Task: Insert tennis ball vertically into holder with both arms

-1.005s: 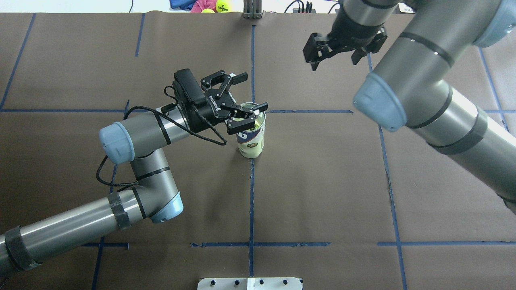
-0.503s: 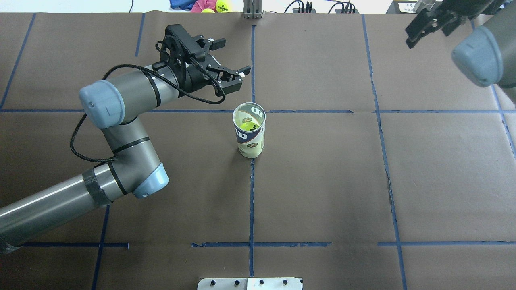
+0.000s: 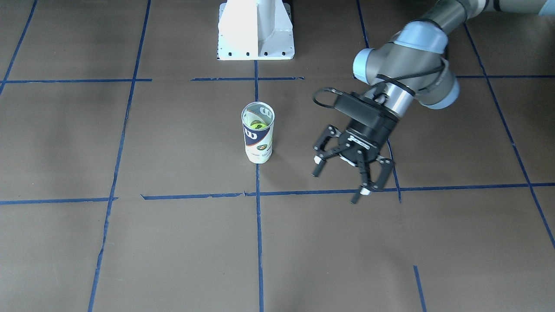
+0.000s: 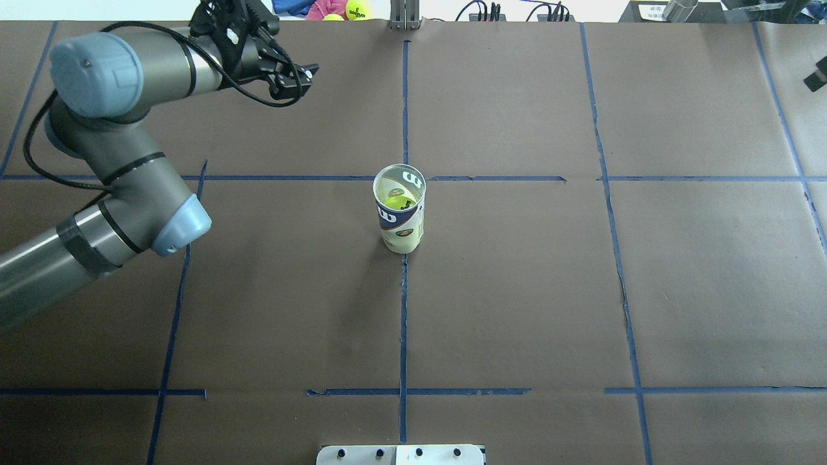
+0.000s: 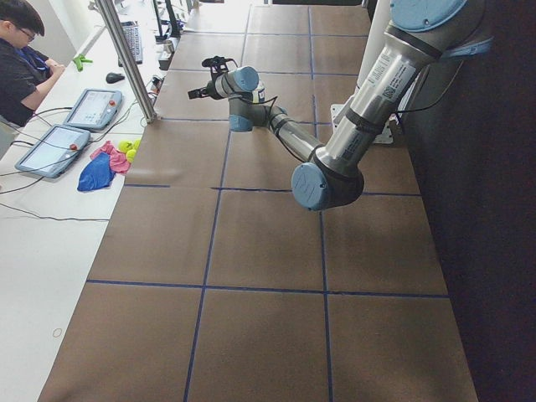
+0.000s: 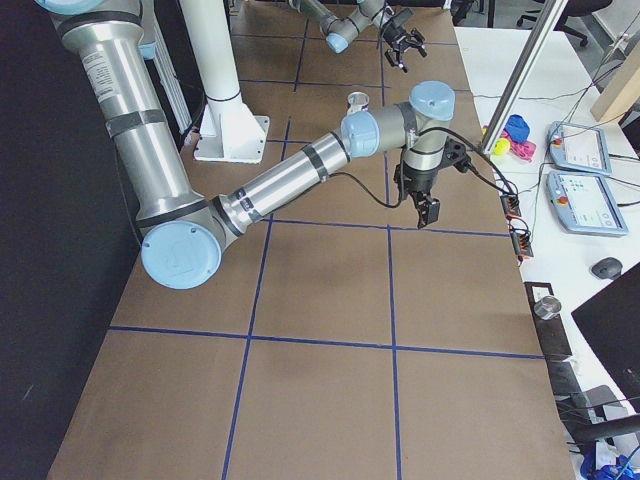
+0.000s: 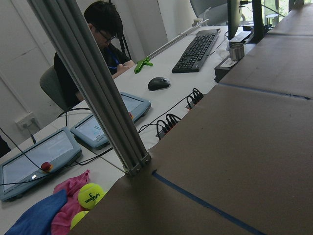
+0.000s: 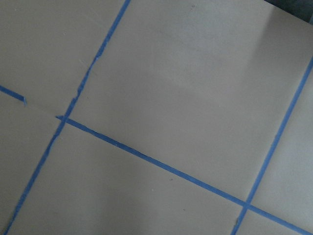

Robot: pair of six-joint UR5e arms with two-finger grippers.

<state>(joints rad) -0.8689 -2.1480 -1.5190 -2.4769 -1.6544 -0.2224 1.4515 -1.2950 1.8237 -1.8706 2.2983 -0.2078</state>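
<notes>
The holder (image 4: 400,210) stands upright at the table's centre, a clear tube with a navy and white label; it also shows in the front view (image 3: 257,134) and the right side view (image 6: 358,100). The tennis ball (image 4: 396,201) lies inside it, seen through the open top (image 3: 258,125). My left gripper (image 3: 343,185) is open and empty, well away from the holder toward the far left of the table (image 4: 294,79). Of my right gripper, only a black tip shows at the overhead view's right edge (image 4: 815,79). It hangs over the table in the right side view (image 6: 425,205); it is open.
The white pedestal (image 3: 256,30) stands at the robot's edge. An aluminium post (image 4: 404,14) rises at the far edge. Spare tennis balls on cloths (image 7: 91,196), tablets and a seated operator (image 7: 105,34) are beyond that edge. Blue tape lines cross the brown paper.
My left gripper has drawn back from the holder's top to the far left of the table. My right arm has swung right, almost out of the overhead view. The holder has not moved.
</notes>
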